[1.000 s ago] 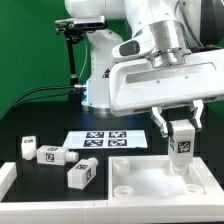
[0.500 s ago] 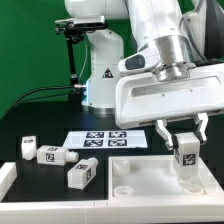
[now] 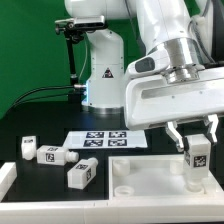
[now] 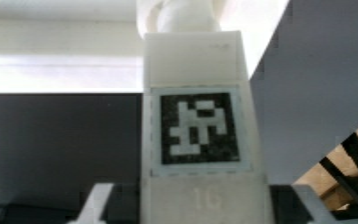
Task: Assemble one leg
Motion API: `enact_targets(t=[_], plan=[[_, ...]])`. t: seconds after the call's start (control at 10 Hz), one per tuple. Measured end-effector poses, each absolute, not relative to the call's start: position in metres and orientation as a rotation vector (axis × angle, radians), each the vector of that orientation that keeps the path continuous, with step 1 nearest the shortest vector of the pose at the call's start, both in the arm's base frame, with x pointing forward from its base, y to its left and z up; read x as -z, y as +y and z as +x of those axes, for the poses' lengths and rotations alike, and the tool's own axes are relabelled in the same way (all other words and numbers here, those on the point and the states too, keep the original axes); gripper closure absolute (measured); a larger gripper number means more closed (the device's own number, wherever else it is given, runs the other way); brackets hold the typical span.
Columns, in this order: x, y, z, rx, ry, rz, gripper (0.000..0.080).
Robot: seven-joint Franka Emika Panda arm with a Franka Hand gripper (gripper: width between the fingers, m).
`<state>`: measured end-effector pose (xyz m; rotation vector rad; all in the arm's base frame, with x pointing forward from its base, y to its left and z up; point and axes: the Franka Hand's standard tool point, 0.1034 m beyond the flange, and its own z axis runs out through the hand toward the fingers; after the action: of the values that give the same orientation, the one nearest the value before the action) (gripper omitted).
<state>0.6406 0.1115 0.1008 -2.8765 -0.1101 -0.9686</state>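
Observation:
My gripper (image 3: 197, 140) is shut on a leg (image 3: 197, 158), a white stubby block with a black-and-white tag, held upright over the big flat white square panel (image 3: 150, 178) near the exterior view's right. In the wrist view the leg (image 4: 197, 120) fills the middle, and the fingers (image 4: 105, 200) sit on both of its sides. Several other legs lie on the black table at the exterior view's left: one (image 3: 26, 148), one (image 3: 53, 154) and one (image 3: 82, 172).
The marker board (image 3: 104, 141) lies flat behind the panel. The robot base (image 3: 100, 70) stands at the back, with a black stand (image 3: 70, 45) next to it. A white rim (image 3: 6, 176) edges the table at the exterior view's left.
My gripper has moved toward the exterior view's right and slightly down with the leg in it, over the panel's near-right part. The loose legs have not moved.

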Motion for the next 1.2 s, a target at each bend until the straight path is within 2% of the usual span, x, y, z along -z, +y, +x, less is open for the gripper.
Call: enact_targets(t=[0.4,1.1,1.2], plan=[[-0.089,0.104,0.643,0.953,-0.092,-2.886,0.0512],[-0.089,0.109,0.64,0.957,-0.107,-2.891,0.0512],[-0.087,0.11,0.639,0.939,-0.109,-2.894,0.0431]])
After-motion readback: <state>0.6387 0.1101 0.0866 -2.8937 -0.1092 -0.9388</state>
